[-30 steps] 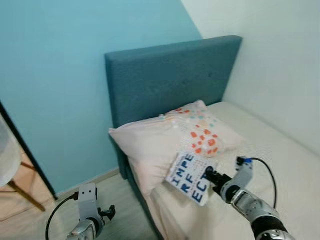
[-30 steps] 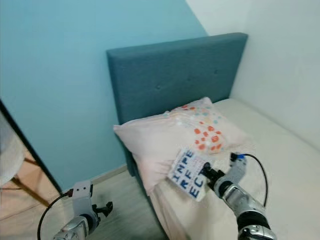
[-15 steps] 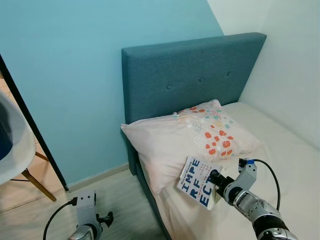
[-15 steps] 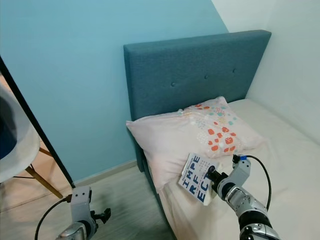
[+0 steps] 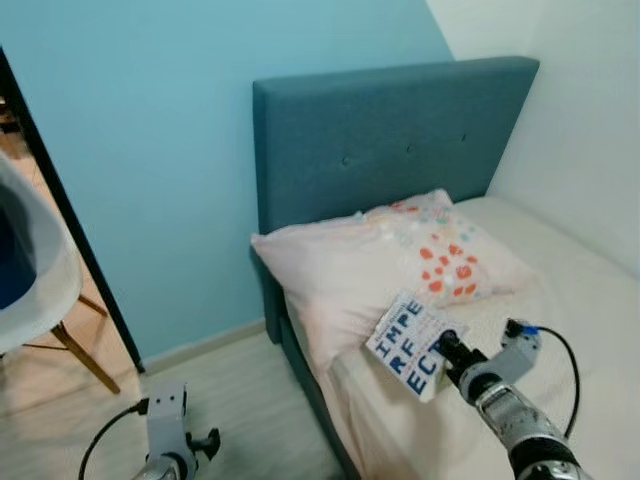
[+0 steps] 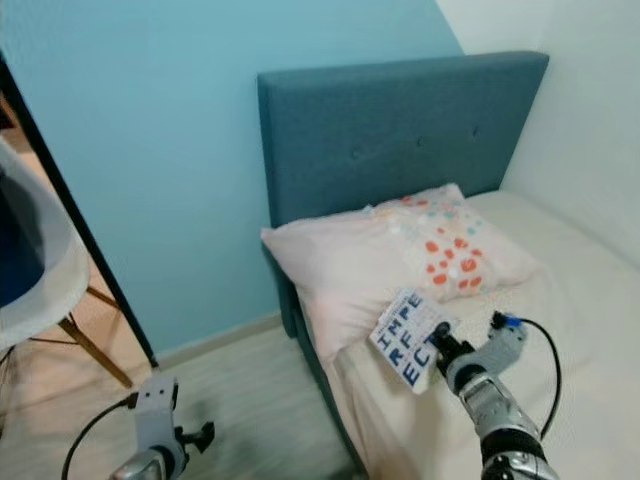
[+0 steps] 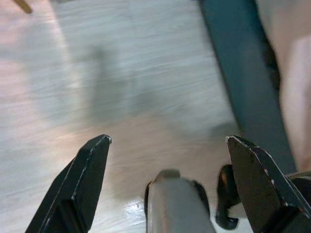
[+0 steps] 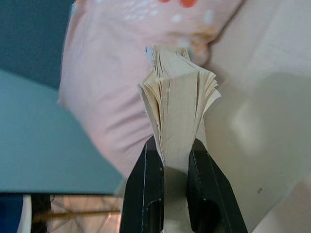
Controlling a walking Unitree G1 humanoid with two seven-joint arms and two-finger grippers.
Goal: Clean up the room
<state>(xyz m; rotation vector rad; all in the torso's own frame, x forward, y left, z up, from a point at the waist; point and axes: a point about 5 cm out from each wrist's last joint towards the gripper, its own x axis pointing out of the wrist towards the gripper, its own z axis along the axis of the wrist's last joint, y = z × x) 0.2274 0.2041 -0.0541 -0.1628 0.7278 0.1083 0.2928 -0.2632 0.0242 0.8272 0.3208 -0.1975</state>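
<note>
A white book (image 5: 410, 344) with large blue letters hangs over the near corner of the bed (image 5: 590, 330), just in front of the pillow. My right gripper (image 5: 447, 349) is shut on its edge; in the right wrist view the fanned pages (image 8: 177, 107) stick out between the black fingers (image 8: 146, 194). The left gripper (image 7: 167, 145) hangs low over the wooden floor (image 7: 121, 87) beside the bed frame, its fingers spread wide apart and holding nothing.
A pale pink pillow (image 5: 350, 265) with orange dots leans by the teal headboard (image 5: 390, 140). The blue wall (image 5: 150, 120) is to the left, a white wall on the right. A white chair (image 5: 35, 290) with wooden legs stands at far left.
The camera has shifted, so the bed sits slightly further right and higher. The book stays held in the right gripper, now a little lower over the bed corner.
</note>
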